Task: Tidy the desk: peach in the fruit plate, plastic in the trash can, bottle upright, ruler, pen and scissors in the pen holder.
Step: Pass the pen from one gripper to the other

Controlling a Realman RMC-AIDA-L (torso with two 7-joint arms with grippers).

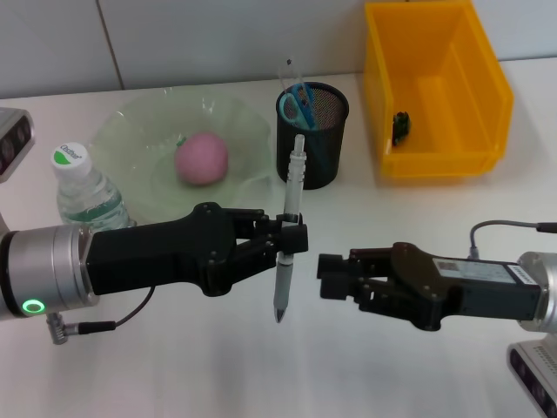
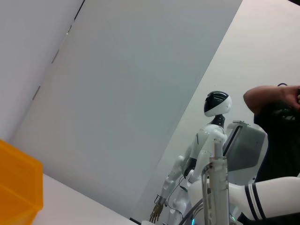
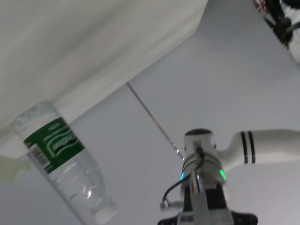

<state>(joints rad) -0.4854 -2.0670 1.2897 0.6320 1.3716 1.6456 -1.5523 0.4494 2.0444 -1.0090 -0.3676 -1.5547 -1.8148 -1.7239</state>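
My left gripper (image 1: 291, 240) is shut on a grey pen (image 1: 288, 233), holding it upright above the table in front of the black mesh pen holder (image 1: 314, 135). The pen (image 2: 215, 187) also shows in the left wrist view. Blue-handled scissors (image 1: 296, 104) and a clear ruler (image 1: 291, 71) stand in the holder. A pink peach (image 1: 202, 158) lies in the green glass fruit plate (image 1: 130, 139). The bottle (image 1: 83, 187) (image 3: 61, 159) stands upright at the left. My right gripper (image 1: 329, 276) is open just right of the pen's lower end, holding nothing. The yellow trash can (image 1: 435, 96) holds a small dark item (image 1: 400, 127).
The trash can stands at the back right by the wall, and its corner (image 2: 18, 187) shows in the left wrist view. The plate and the holder stand close together at the back centre. A grey device (image 1: 13, 139) sits at the far left edge.
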